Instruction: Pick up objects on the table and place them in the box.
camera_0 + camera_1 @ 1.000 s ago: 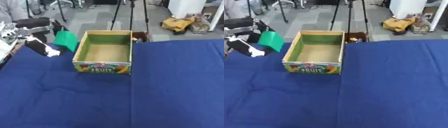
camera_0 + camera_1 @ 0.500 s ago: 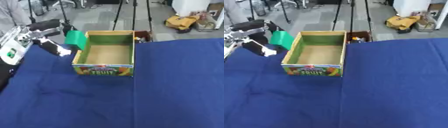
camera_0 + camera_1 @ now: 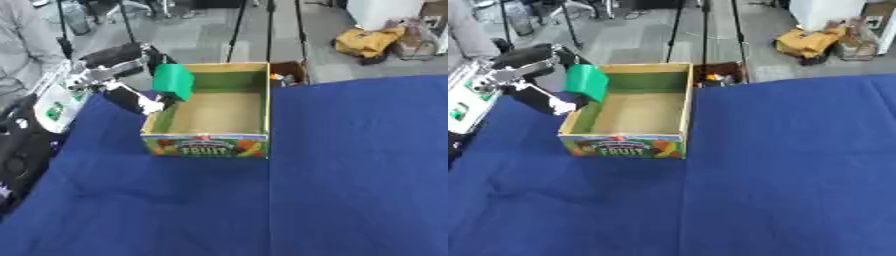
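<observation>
Green packet (image 3: pixel 173 81) hangs over the box's (image 3: pixel 212 142) left wall near the bench's (image 3: pixel 350 175) far left corner, clasped by the left hand (image 3: pixel 131 95); box floor lies just right. Right hand unseen.

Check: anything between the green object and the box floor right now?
Nothing. In the left eye view the green object, held by the left robot hand, hangs over the left wall of the box; the floor beneath looks bare.
</observation>
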{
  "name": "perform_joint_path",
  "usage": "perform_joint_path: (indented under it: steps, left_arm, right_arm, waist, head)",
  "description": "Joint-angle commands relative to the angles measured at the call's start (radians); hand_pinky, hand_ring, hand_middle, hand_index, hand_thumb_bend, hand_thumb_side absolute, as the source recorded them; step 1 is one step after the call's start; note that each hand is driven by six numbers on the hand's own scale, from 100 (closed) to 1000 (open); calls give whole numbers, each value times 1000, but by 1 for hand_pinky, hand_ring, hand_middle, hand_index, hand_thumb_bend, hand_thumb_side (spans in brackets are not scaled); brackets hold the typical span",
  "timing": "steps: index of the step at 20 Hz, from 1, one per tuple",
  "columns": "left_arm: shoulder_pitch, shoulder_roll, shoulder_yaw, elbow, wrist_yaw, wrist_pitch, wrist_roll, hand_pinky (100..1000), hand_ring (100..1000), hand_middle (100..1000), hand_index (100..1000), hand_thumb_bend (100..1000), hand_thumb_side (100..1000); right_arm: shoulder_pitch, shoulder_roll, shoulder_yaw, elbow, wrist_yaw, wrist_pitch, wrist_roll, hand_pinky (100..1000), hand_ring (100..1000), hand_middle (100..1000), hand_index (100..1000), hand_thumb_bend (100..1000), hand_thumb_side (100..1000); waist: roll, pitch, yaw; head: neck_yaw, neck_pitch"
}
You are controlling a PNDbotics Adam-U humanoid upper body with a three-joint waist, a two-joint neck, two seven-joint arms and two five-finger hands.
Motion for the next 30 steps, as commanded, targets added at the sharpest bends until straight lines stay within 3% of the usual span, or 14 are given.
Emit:
perform_joint_path:
  steps: [1,14,20,23,26,27,28,29,30]
  left_arm:
    - [-34,25,23,10,-20,-7,25,606,512,381,591,100,312]
    - [-60,15,63,117,-44,-46,142,605,505,376,578,100,315]
    - [-67,0,61,152,-58,-76,182,612,519,394,583,100,322]
    - [-60,-5,54,165,-81,-93,179,631,551,435,632,100,360]
    - [-58,-8,51,175,-105,-108,160,664,627,533,725,100,407]
    - [-58,-9,51,178,-110,-112,152,691,690,612,759,100,423]
    - [-58,-9,51,180,-112,-117,142,691,690,612,759,100,423]
    - [-57,-9,50,181,-114,-123,131,776,822,800,876,100,445]
    - [-56,-9,51,181,-116,-131,120,821,881,876,922,100,455]
  right_arm:
    - [-21,-24,2,-20,-14,-7,7,853,905,534,835,100,1000]
    - [-57,-23,10,-20,-31,-25,29,858,907,529,836,100,1000]
    - [-64,-19,14,-20,-39,-28,38,860,909,528,837,100,1000]
    - [-65,-17,13,-20,-43,-29,40,861,909,527,838,100,1000]
    - [-65,-17,13,-20,-45,-28,42,861,910,526,838,100,1000]
    - [-64,-17,13,-20,-46,-28,41,861,910,526,838,100,1000]
    - [-64,-17,12,-20,-46,-27,41,861,910,526,838,100,1000]
    - [-64,-17,12,-20,-47,-27,40,861,910,526,837,100,1000]
    - [-64,-17,12,-20,-47,-26,40,861,910,526,836,100,1000]
  waist:
    - [3,-12,-5]
    - [28,51,-65]
    - [32,63,-78]
    - [32,67,-83]
    - [32,68,-84]
    - [32,69,-84]
    - [32,69,-84]
    - [32,69,-84]
    - [33,68,-84]
  head:
    - [17,-31]
    - [94,-76]
    - [102,-83]
    - [107,-91]
    - [106,-94]
    - [106,-94]
    - [106,-94]
    - [106,-93]
    - [105,-93]
